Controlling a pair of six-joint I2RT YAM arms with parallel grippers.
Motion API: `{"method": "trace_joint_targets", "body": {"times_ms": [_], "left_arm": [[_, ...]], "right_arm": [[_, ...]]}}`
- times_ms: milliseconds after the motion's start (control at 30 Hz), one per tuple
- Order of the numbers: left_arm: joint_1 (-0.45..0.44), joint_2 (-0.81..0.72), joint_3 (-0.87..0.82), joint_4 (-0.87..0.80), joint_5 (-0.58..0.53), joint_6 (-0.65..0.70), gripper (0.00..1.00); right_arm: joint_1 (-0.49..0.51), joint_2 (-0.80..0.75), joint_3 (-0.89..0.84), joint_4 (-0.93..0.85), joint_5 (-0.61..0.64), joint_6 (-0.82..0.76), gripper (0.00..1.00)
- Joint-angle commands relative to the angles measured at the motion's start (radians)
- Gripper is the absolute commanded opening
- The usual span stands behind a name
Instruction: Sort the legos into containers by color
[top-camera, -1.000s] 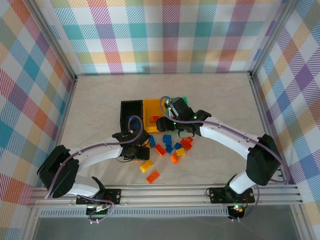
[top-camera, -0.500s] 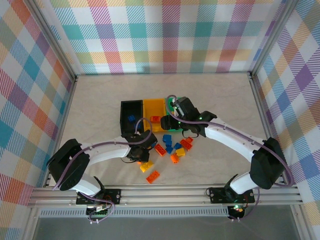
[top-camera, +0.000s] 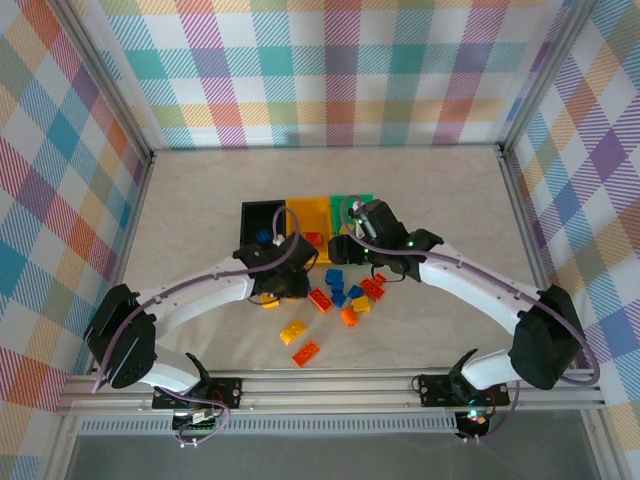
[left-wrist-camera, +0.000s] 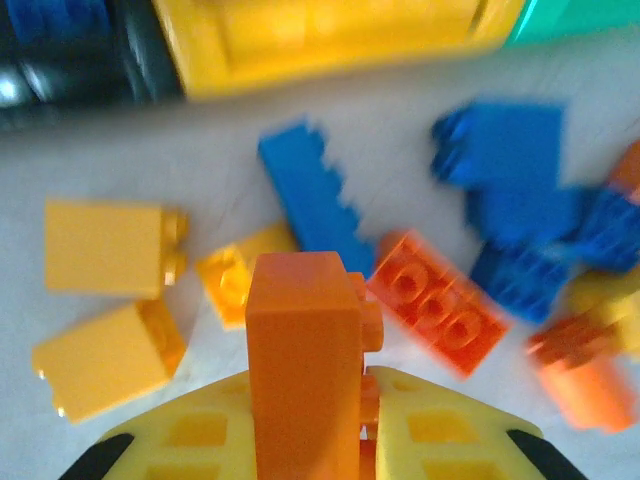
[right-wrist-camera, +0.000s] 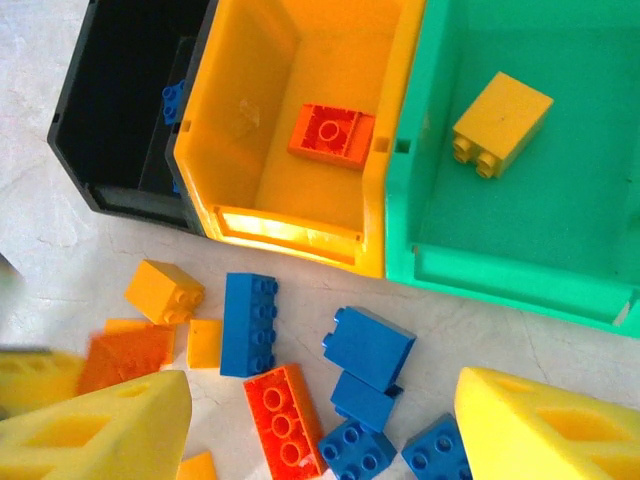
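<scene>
The left claw (left-wrist-camera: 312, 425) grips an upright orange studded plastic brick (left-wrist-camera: 303, 330). The right claw (right-wrist-camera: 320, 425) is wide open, empty. Loose bricks (right-wrist-camera: 249, 322) lie at 6 o'clock from the joined plastic bins (right-wrist-camera: 290, 232).

Left wrist view: bins (left-wrist-camera: 330, 40) at the top edge were blurred and cropped, blue bricks (left-wrist-camera: 520, 200) at right smeared; the orange brick (left-wrist-camera: 300, 330) in the left pincer (left-wrist-camera: 315, 385) ran off the bottom. From above, the right arm (top-camera: 470, 285) hid most of the green bin (top-camera: 364, 199).
</scene>
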Motion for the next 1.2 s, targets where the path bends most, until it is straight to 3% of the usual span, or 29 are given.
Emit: {"method": "trace_joint_targets", "body": {"times_ms": [0,233,567,867,1000,1133,1167], "left_arm": [[0.079,0.056,0.126,-0.026,-0.02,0.048,0.16],[0.161,0.32,0.416,-0.064,-0.05,0.102,0.15],[0.197,0.564,0.653,-0.116,-0.05,0.108,0.18],[0.197,0.559,0.682,-0.11,-0.015,0.1,0.59],[0.189,0.481,0.644,-0.079,0.031,0.085,0.76],[0.157,0.359,0.545,-0.031,0.07,0.074,0.91],[0.147,0.331,0.519,-0.024,0.076,0.07,0.98]], "right_arm": [[-0.009,-0.036,-0.038,0.007,0.01,0.02,0.7],[-0.009,-0.077,-0.097,-0.007,0.015,0.034,0.71],[-0.009,-0.134,-0.159,-0.035,0.007,0.046,0.73],[-0.009,-0.162,-0.221,-0.071,-0.013,0.064,0.75],[-0.009,-0.161,-0.259,-0.075,-0.063,0.066,0.68],[-0.004,-0.134,-0.298,-0.078,-0.106,0.071,0.7],[-0.002,-0.126,-0.307,-0.078,-0.106,0.073,0.71]]}}
